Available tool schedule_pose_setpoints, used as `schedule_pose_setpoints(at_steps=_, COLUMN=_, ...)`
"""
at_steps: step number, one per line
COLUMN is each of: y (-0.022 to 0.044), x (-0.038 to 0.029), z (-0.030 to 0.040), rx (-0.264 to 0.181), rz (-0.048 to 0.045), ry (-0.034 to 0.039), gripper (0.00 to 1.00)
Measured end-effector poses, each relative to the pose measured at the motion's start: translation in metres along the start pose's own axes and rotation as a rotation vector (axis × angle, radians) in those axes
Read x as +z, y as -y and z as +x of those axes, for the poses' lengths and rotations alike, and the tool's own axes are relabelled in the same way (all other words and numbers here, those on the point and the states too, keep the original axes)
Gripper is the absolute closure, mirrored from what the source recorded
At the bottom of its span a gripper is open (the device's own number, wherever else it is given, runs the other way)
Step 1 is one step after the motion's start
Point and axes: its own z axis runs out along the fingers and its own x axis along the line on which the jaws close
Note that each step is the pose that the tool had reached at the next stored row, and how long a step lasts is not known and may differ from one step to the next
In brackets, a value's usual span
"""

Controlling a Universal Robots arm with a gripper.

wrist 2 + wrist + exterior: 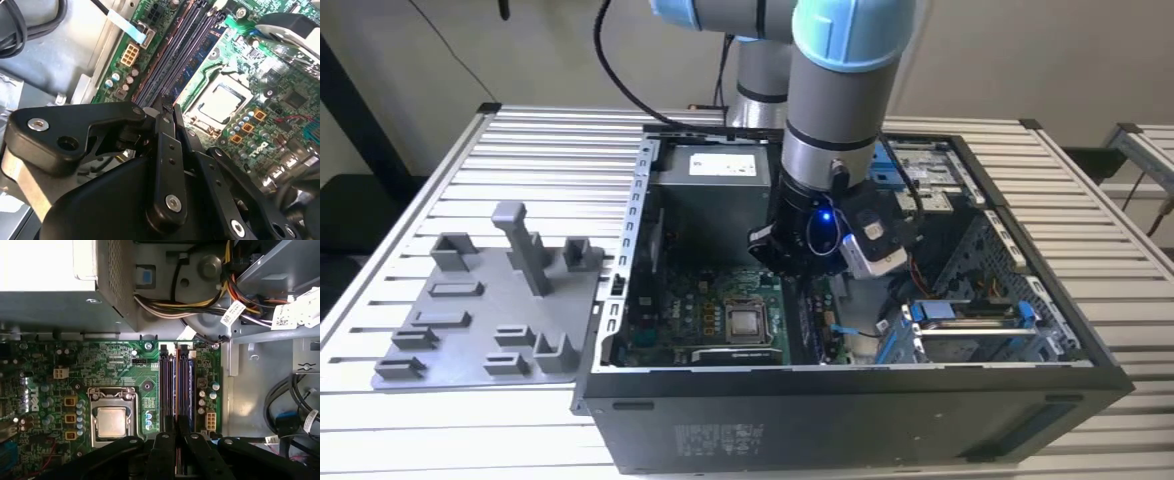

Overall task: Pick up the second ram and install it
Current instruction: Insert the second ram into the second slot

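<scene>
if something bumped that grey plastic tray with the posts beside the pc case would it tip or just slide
The grey tray would probably slide rather than tip, since its base lies broad and flat on the slatted table. It looks like light moulded plastic, so it is likely stiff but easily shoved. The tall post might catch a knock first.

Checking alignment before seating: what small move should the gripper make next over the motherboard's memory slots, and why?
Probably a slow, straight descent: the black gripper sits in line with the long dark memory slots beside the silver processor socket.
</scene>
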Motion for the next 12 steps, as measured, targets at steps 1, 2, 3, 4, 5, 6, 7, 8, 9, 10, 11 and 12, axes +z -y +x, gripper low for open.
schedule_pose_setpoints(at_steps=1, y=0.0000, x=0.0018, z=0.0001, rx=0.000, rz=0.0000, ry=0.0001, gripper=0.86)
schedule_pose_setpoints(at_steps=2, y=0.0002, x=0.0036, z=0.0002, rx=0.000, rz=0.0001, ry=0.0001, gripper=0.86)
schedule_pose_setpoints(at_steps=3, y=0.0005, x=0.0054, z=0.0003, rx=0.000, rz=0.0002, ry=0.0001, gripper=0.86)
schedule_pose_setpoints(at_steps=4, y=0.0006, x=0.0072, z=0.0005, rx=0.000, rz=0.0002, ry=0.0001, gripper=0.86)
schedule_pose_setpoints(at_steps=5, y=0.0007, x=0.0089, z=0.0009, rx=0.000, rz=0.0003, ry=0.0000, gripper=0.86)
schedule_pose_setpoints(at_steps=6, y=0.0008, x=0.0096, z=0.0013, rx=0.000, rz=0.0003, ry=0.0000, gripper=0.86)
schedule_pose_setpoints(at_steps=7, y=0.0010, x=0.0103, z=0.0016, rx=0.000, rz=0.0004, ry=0.0000, gripper=0.86)
schedule_pose_setpoints(at_steps=8, y=0.0012, x=0.0111, z=0.0020, rx=0.000, rz=0.0003, ry=0.0000, gripper=0.86)
schedule_pose_setpoints(at_steps=9, y=0.0016, x=0.0117, z=0.0023, rx=0.000, rz=0.0002, ry=0.0000, gripper=0.86)
schedule_pose_setpoints(at_steps=10, y=0.0020, x=0.0121, z=0.0024, rx=0.000, rz=0.0004, ry=0.0000, gripper=0.86)
schedule_pose_setpoints(at_steps=11, y=0.0024, x=0.0124, z=0.0025, rx=0.000, rz=0.0004, ry=0.0000, gripper=0.86)
schedule_pose_setpoints(at_steps=12, y=0.0027, x=0.0128, z=0.0026, rx=0.000, rz=0.0002, ry=0.0001, gripper=0.86)
